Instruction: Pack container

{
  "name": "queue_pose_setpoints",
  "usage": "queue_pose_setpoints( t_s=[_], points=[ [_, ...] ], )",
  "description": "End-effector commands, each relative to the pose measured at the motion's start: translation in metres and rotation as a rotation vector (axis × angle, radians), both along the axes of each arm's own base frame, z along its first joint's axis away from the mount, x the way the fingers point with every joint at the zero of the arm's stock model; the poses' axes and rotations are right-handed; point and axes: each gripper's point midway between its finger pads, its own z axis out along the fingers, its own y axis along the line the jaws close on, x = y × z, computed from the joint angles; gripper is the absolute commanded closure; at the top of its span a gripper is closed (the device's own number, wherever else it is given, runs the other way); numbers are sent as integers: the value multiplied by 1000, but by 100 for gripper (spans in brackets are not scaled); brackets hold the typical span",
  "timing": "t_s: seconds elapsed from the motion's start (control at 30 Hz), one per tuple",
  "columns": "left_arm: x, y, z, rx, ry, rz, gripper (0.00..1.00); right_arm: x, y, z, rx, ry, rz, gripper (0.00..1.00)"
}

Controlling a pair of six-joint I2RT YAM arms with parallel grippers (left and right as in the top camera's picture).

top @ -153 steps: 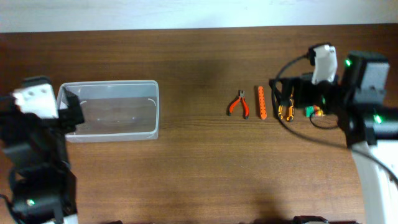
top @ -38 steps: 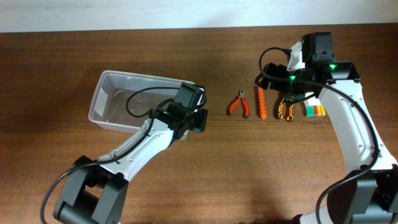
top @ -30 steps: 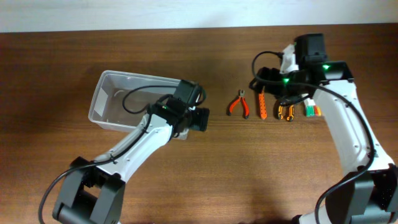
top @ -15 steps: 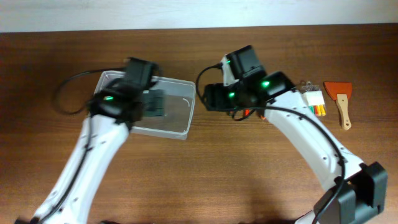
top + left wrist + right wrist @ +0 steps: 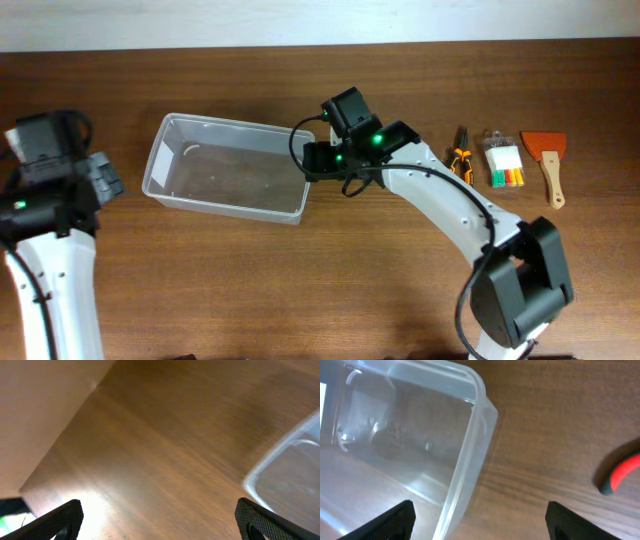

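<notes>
The container is a clear plastic bin at centre left, with nothing visible inside. My right gripper is open at the bin's right end. In the right wrist view its fingers straddle the bin's end wall, one over the inside, one over the table. A red tool handle shows at that view's right edge. My left gripper is open and empty, left of the bin. In the left wrist view its fingers are over bare wood, with the bin's corner at the right.
Orange-and-black pliers, a white holder of coloured bits and an orange scraper with a wooden handle lie in a row at the right. The right arm hides the table just right of the bin. A pale wall borders the far edge.
The left arm has pulled away from over the bin to the far left. The right gripper has moved left to the bin's right end.
</notes>
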Motion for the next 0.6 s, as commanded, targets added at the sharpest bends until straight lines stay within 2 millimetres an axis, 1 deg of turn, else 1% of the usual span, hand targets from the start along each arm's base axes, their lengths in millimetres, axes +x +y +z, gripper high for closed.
queue_pose_setpoints(
  t_s=[0.0, 0.17, 0.23, 0.3, 0.33, 0.43, 0.57],
  points=[
    [-9, 14, 9, 20, -12, 42, 1, 3, 11, -8, 17, 14, 9, 16],
    [-10, 16, 9, 20, -13, 49, 1, -3, 27, -26, 14, 36, 46, 16],
    [-10, 16, 9, 20, -13, 49, 1, -6, 31, -32, 2, 46, 55, 19],
    [-10, 16, 10, 20, -13, 49, 1, -7, 30, -38, -21, 51, 52, 25],
    [-10, 16, 9, 20, -13, 49, 1, -6, 27, -40, -36, 50, 44, 26],
    [-10, 16, 9, 20, -13, 49, 1, -5, 11, -45, -109, 47, 11, 27],
    [-10, 16, 9, 20, -13, 49, 1, -8, -13, -52, -195, 79, -26, 37]
  ],
)
